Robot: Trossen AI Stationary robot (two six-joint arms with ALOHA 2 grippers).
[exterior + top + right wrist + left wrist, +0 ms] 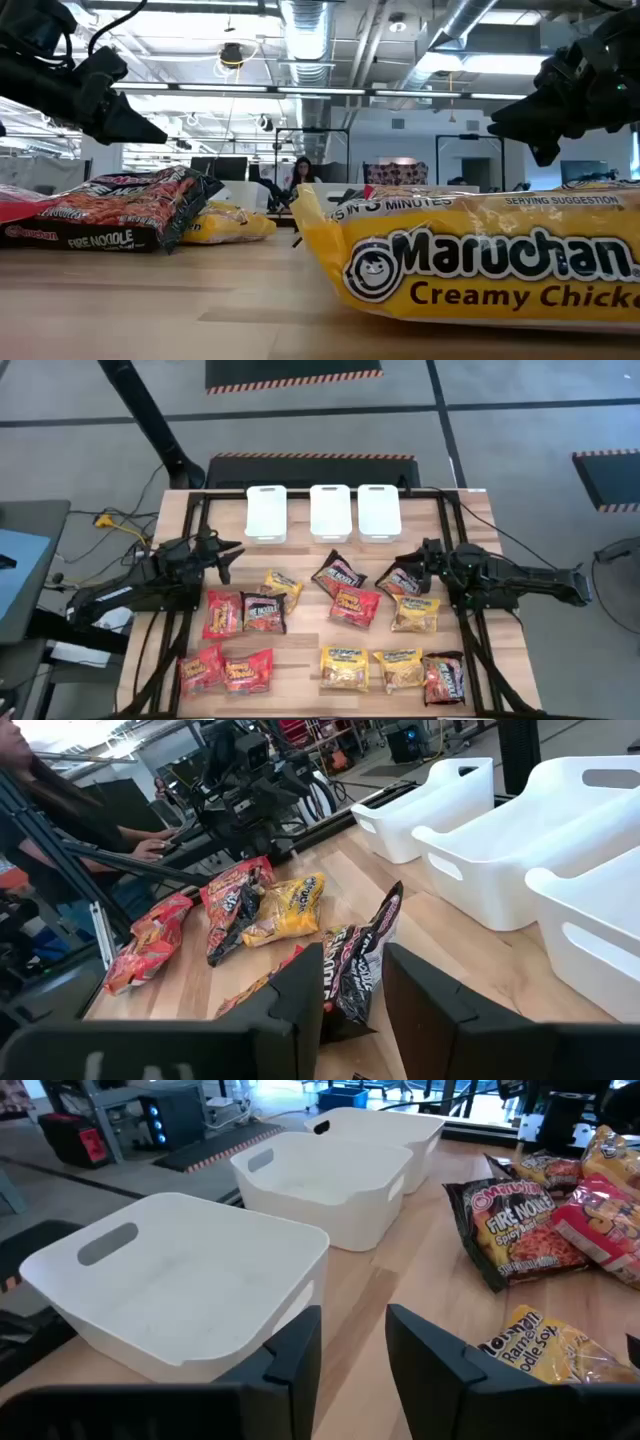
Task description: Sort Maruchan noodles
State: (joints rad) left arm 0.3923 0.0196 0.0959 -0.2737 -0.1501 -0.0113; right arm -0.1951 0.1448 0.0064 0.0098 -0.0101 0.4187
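Several Maruchan noodles packets in red point(222, 612), yellow point(343, 667) and dark point(263, 610) lie flat and scattered on the wooden table. My left gripper point(230, 557) hovers open at the table's left, above the wood; its fingers point(300, 1355) point toward the white bins with nothing between them. My right gripper point(406, 567) hovers open at the right, over a dark packet point(360, 955), and another dark packet's crumpled end stands up beyond its fingertips. In the low view both grippers point(150, 128) point(505, 118) hang clear of the table.
Three white bins point(266, 512) point(330, 512) point(379, 512) stand in a row at the table's far edge, all without packets. A black frame point(190, 540) runs around the table. A person sits beyond the table point(60, 810).
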